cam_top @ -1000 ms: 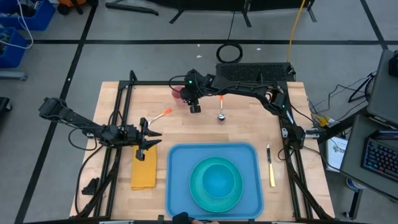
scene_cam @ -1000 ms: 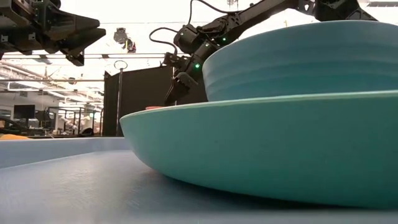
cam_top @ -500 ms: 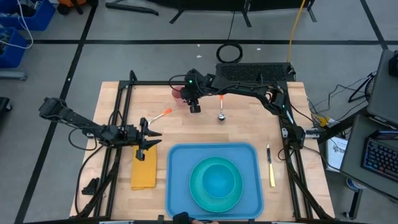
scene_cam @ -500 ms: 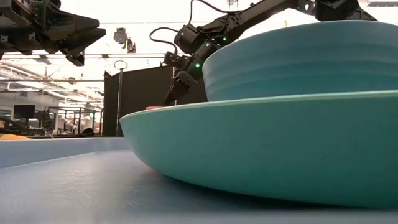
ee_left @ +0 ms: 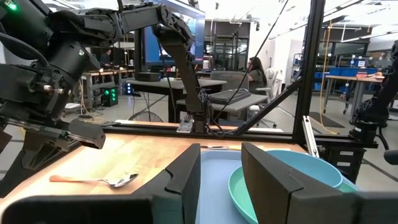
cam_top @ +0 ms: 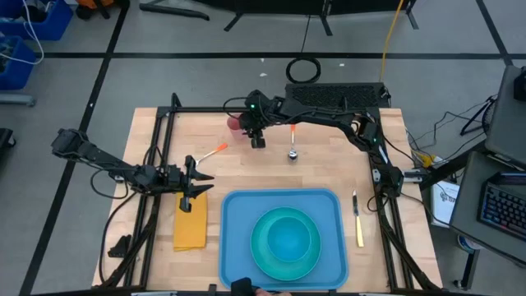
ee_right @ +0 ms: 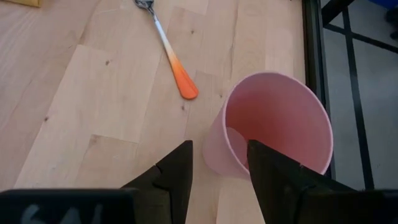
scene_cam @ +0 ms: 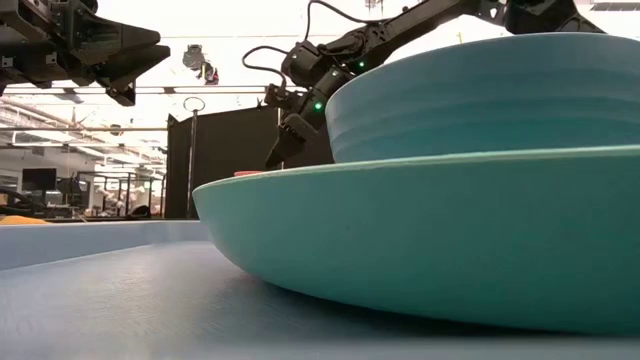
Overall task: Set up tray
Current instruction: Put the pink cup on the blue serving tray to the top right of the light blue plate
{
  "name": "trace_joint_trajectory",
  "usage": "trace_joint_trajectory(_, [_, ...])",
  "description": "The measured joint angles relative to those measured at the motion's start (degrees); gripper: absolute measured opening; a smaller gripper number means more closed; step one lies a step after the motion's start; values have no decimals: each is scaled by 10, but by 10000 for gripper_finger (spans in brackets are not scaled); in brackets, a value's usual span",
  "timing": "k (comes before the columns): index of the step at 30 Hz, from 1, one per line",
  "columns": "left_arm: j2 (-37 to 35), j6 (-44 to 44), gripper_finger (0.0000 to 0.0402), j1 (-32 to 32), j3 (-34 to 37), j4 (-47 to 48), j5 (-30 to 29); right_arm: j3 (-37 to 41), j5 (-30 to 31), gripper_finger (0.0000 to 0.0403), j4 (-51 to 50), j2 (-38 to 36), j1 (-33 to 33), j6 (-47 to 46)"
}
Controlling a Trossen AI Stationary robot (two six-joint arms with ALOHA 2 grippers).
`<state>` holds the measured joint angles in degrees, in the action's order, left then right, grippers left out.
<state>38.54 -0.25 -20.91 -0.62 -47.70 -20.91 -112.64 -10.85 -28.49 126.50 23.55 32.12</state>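
Judged as the cup-fetching step of setting up the tray (cam_top: pixel 233 238). Blue tray lying at the near middle of the wooden surface (cam_top: pixel 320 168), carrying a teal plate (cam_top: pixel 285 241) with a teal bowl (cam_top: pixel 289 234) stacked in it. Right gripper (ee_right: pixel 219 163) reaching to the far side of the surface, poised just above a pink cup (ee_right: pixel 273 127) standing upright, jaws apart and empty, the cup's near wall lined up with the gap between them. Left gripper (ee_left: pixel 221 177) hovering over the top end of a yellow-orange napkin (cam_top: pixel 190 228) just left of the tray, jaws apart, nothing between them.

Next move, as a judgement: lower the right jaws astride the cup's rim or wall, close gently, lift, carry to the tray. Thin plastic wall likely to flex or tip if nudged from 1 side only.

Still off the tray: an orange-handled fork (ee_right: pixel 168 50) near the cup, a spoon (cam_top: pixel 292 150) right of it, a yellow-handled utensil (cam_top: pixel 357 220) beside the tray's right edge, likely a knife, too small to confirm.

Hard to make out: low view about half blocked by plate and bowl, cup barely a sliver behind them. From above, cup largely covered by the right wrist. Dark object at the near edge of the surface below the tray, cut off, unidentifiable.
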Motion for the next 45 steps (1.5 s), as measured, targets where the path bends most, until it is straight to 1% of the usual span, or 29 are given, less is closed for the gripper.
trace_joint_trajectory(4, [0,2,120,0,0,0,0,0,1,141,-19,0,1,-2])
trace_joint_trajectory(10, [0,3,120,0,0,0,0,0,0,141,-5,0,0,-1])
trace_joint_trajectory(14, [0,6,120,0,0,0,0,0,-4,141,2,18,0,-1])
trace_joint_trajectory(18, [0,5,120,0,0,0,0,0,17,141,4,39,-3,16])
trace_joint_trajectory(21, [0,5,120,1,0,1,-1,0,28,139,3,41,-3,22])
trace_joint_trajectory(23, [0,5,120,4,0,2,0,0,32,128,10,38,-4,28])
trace_joint_trajectory(25, [0,5,120,8,0,5,0,0,25,106,8,32,-4,24])
trace_joint_trajectory(27, [0,1,120,12,0,9,0,0,10,69,10,30,-4,22])
trace_joint_trajectory(29, [0,-1,120,15,0,11,2,0,1,24,9,30,-4,21])
trace_joint_trajectory(30, [0,-3,120,16,0,11,3,0,4,13,6,30,-4,21])
trace_joint_trajectory(36, [0,-11,120,17,0,12,4,0,29,3,3,26,-5,21])
trace_joint_trajectory(39, [0,-11,120,17,0,12,1,1,49,2,-2,9,-10,26])
trace_joint_trajectory(43, [0,-9,120,17,0,12,-1,0,49,1,-12,-28,-14,18])
trace_joint_trajectory(45, [0,-9,120,17,0,12,-1,-1,51,1,-34,-46,-17,7])
